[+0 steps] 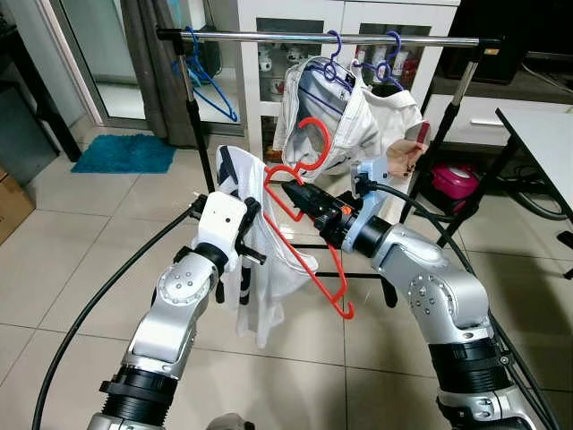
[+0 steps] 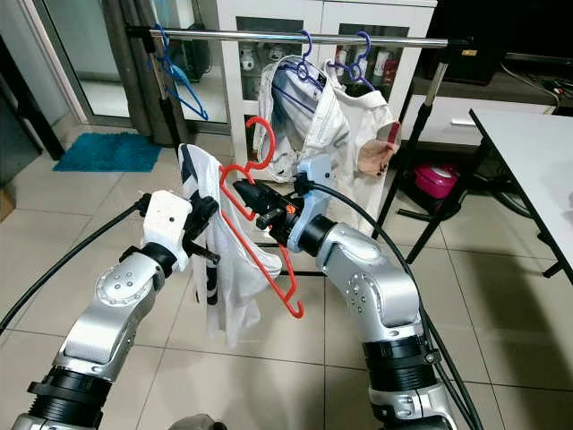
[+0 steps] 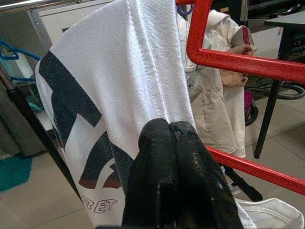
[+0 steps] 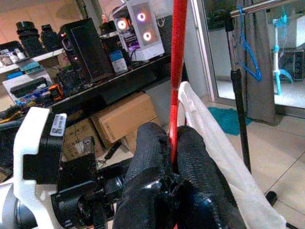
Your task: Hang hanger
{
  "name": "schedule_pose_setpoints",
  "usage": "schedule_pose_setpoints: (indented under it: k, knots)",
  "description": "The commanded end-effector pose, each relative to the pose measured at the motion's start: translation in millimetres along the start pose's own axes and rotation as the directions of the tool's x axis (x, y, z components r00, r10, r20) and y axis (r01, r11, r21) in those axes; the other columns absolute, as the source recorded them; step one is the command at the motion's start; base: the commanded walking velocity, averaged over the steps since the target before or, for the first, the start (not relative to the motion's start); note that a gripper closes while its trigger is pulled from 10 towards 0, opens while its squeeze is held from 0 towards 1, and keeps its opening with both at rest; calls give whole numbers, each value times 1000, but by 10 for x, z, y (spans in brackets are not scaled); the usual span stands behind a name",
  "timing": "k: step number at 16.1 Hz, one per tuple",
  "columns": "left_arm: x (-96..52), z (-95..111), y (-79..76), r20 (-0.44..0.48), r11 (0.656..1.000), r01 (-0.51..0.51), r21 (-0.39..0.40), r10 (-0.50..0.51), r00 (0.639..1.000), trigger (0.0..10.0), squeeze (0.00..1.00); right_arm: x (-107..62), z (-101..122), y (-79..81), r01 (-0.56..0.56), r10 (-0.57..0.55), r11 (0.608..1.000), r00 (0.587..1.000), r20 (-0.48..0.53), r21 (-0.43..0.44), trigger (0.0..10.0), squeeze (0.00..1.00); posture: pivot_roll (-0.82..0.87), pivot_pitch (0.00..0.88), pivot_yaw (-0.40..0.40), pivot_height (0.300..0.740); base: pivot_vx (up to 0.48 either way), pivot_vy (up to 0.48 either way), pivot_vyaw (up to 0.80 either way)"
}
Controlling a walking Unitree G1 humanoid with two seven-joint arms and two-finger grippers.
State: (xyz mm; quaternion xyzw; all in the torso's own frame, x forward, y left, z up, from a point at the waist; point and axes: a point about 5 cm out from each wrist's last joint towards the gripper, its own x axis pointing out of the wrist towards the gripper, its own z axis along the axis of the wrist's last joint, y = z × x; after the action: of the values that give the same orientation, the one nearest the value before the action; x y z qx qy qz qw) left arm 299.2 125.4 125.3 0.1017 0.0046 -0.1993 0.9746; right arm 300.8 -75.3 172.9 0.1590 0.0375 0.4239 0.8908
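A: The left gripper (image 3: 174, 138) first. Where is it, and what are its black fingers (image 3: 152, 176) doing?

B: It is raised in front of the robot, low before the clothes rail. Its fingers are pressed together on a fold of the white T-shirt with dark blue stripes and lettering (image 1: 269, 269), which droops from above the pinch toward the tiled floor (image 1: 81, 260).

A: And the thin red plastic hanger (image 1: 309, 246)?

B: It is just right of that gripper, lying against the shirt. Its hook (image 1: 311, 134) points up toward the horizontal chrome rail (image 1: 331, 38) and stands below it, apart from it. The long axis is tilted steeply: one shoulder is high near the grippers, the other end hangs down and to the robot's right.

A: What holds it?

B: The right gripper (image 4: 171, 148), reaching in from the right, has its fingers clamped on the hanger's red bar near the neck.

A: What is behind?

B: On the rail, a blue wire hanger (image 1: 208, 85) hangs at the left, and a pale cream jacket on purple hangers (image 1: 354, 125) hangs nearer the right. A teal mat (image 1: 124, 154) lies on the floor far left, and a white table (image 1: 542, 148) stands at the right edge.
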Motion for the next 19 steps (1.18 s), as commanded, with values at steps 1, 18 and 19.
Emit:
schedule_pose_setpoints:
  k: [1,18,19]
  knots:
    - [31,37,20,14,1000,4,11,-4,1000,0,0,44,141,38,-31,33,999,998,56,-24,10000,0,-58,0,36,740,0,0,0]
    - [-94,175,250,129,971,-184,-155,204,970,0,0,26,116,-290,269,-268,963,961,64,2,10000,0,-54,0,31,740,0,0,0]
    - [-99,170,252,125,969,-191,-155,211,969,0,0,16,124,-344,315,-315,949,947,69,9,10000,0,-53,0,29,740,0,0,0]
